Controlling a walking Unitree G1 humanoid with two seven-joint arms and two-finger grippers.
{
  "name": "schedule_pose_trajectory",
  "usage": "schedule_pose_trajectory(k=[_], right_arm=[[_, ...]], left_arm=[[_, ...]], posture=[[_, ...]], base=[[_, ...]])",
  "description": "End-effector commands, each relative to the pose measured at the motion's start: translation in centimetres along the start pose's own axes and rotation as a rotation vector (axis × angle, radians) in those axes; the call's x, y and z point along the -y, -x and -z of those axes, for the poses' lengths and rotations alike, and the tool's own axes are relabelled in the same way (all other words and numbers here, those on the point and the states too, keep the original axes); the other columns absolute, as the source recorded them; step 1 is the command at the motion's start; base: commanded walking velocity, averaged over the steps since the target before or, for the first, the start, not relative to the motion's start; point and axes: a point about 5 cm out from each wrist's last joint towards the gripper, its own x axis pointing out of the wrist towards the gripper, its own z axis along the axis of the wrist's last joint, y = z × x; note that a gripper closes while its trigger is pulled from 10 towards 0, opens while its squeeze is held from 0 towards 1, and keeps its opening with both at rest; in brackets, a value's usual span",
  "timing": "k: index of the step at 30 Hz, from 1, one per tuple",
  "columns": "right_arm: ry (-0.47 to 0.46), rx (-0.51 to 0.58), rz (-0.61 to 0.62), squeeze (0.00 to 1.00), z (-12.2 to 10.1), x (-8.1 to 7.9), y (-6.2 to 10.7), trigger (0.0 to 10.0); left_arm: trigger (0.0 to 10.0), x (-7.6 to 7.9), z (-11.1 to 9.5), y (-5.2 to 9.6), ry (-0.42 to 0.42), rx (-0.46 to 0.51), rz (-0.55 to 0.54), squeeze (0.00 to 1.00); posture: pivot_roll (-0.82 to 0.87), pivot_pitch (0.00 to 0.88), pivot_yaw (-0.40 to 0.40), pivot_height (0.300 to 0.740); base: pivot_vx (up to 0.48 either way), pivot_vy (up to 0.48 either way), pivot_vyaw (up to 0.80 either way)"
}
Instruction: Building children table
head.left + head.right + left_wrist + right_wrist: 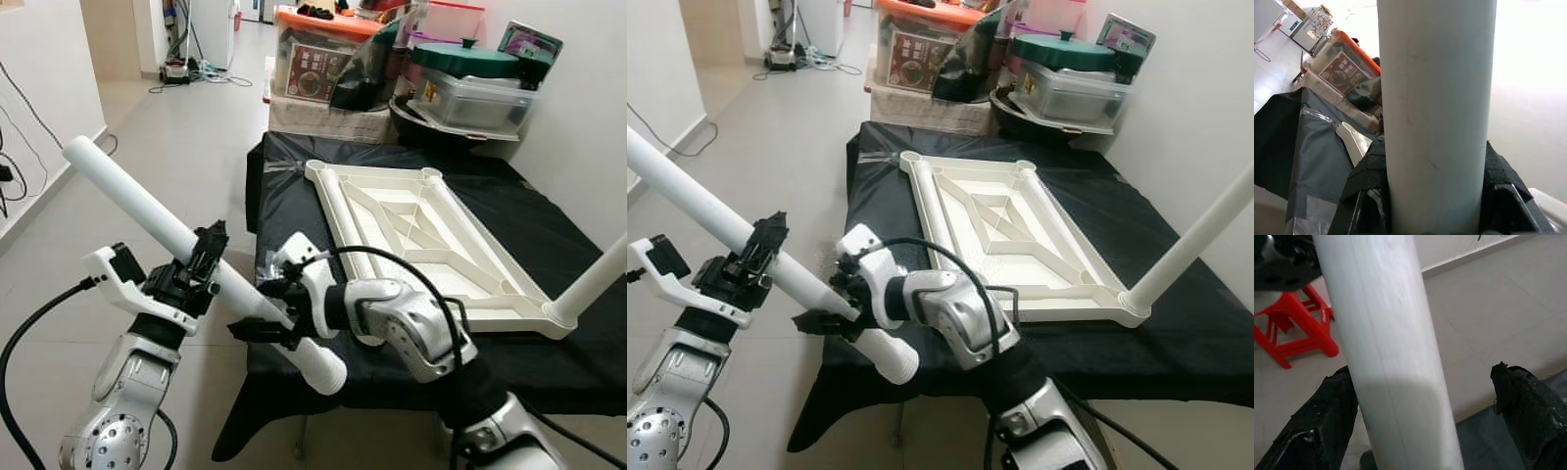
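One leg point(593, 281) stands in the upturned white table frame point(421, 240) on the black tabletop point(549, 220), while the left hand point(201, 259) clamps a second leg point(186, 245) between the right hand's point(269, 318) spread fingers, unfitted.

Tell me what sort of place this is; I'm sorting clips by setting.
Probably a home's spare or storage room: tiled floor, stacked storage boxes against the wall, and a black-covered table holding a white tabletop.

Two silver arms with black grippers

At the lower left, the left arm point(127, 392) is seen in smooth silver casing with a white wrist bracket and black cable; at lower centre, the right arm point(416, 328) is looped by black cables.
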Motion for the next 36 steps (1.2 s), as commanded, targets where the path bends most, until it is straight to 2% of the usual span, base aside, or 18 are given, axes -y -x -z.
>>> schedule_pose_trajectory(k=[1, 4, 5, 6, 7, 14, 21, 22, 24, 25, 31, 36], right_arm=[[-0.010, -0.036, 0.017, 0.23, 0.4, 0.2, -0.2, 10.0], [-0.016, -0.074, 0.020, 0.21, 1.0, 0.0, -0.9, 10.0], [-0.021, -0.083, 0.022, 0.16, 1.3, 0.0, -1.1, 2.7], [-0.026, -0.089, 0.025, 0.16, 1.5, 0.1, -1.2, 2.7], [-0.035, -0.099, 0.027, 0.00, 1.8, 0.1, -1.2, 0.0], [-0.065, -0.136, 0.027, 0.00, 2.9, -0.1, -1.3, 0.0], [-0.068, -0.138, 0.029, 0.00, 3.1, -0.1, -1.4, 0.0], [-0.074, -0.130, 0.027, 0.00, 3.2, -0.2, -1.5, 0.0], [-0.076, -0.128, 0.027, 0.00, 3.2, -0.2, -1.5, 0.0], [-0.081, -0.121, 0.033, 0.00, 3.1, -0.1, -1.4, 0.0], [-0.103, -0.090, 0.075, 0.00, 2.5, 1.0, -0.5, 0.0], [-0.161, -0.047, 0.184, 0.00, 2.0, 3.9, 2.5, 0.0]], left_arm=[[0.0, -0.1, 0.7, 0.2, -0.013, -0.034, -0.012, 0.00], [0.0, 0.0, 0.9, 0.1, -0.014, -0.035, -0.007, 0.00], [0.0, 0.1, 0.9, 0.1, -0.015, -0.035, -0.006, 0.00], [0.0, 0.1, 0.9, 0.1, -0.015, -0.034, -0.005, 0.00], [0.0, 0.1, 0.8, 0.1, -0.015, -0.032, -0.005, 0.00], [0.0, 0.2, 0.9, -0.1, -0.012, -0.030, 0.000, 0.00], [0.0, 0.3, 1.0, -0.1, -0.013, -0.032, 0.000, 0.00], [0.0, -0.3, 1.1, -0.4, -0.044, -0.049, -0.051, 0.00], [0.0, -0.5, 1.1, -0.4, -0.054, -0.054, -0.066, 0.00], [10.0, -0.7, 1.0, -0.4, -0.055, -0.051, -0.068, 1.00], [10.0, -0.9, 0.4, -0.4, -0.049, -0.017, -0.058, 1.00], [10.0, -0.4, -0.2, -0.5, -0.054, 0.023, -0.043, 1.00]], posture=[[0.10, 0.000, -0.149, 0.740], [0.10, 0.000, -0.152, 0.740], [0.11, 0.000, -0.155, 0.740], [0.11, 0.000, -0.155, 0.740], [0.11, 0.000, -0.155, 0.740], [0.11, 0.000, -0.158, 0.740], [0.10, 0.000, -0.154, 0.740], [0.10, 0.000, -0.155, 0.740], [0.10, 0.000, -0.155, 0.740], [0.10, 0.000, -0.155, 0.740], [0.10, 0.000, -0.155, 0.740], [0.09, 0.000, -0.158, 0.740]], base=[[0.000, 0.000, 0.00], [0.000, 0.000, 0.00], [0.000, 0.000, 0.00], [0.000, 0.000, 0.00], [0.000, 0.000, 0.00], [0.000, 0.000, 0.00], [0.000, 0.000, 0.00], [0.000, 0.000, 0.00], [0.000, 0.000, 0.00], [0.000, 0.000, 0.00], [0.000, 0.000, 0.00], [0.000, 0.000, 0.00]])
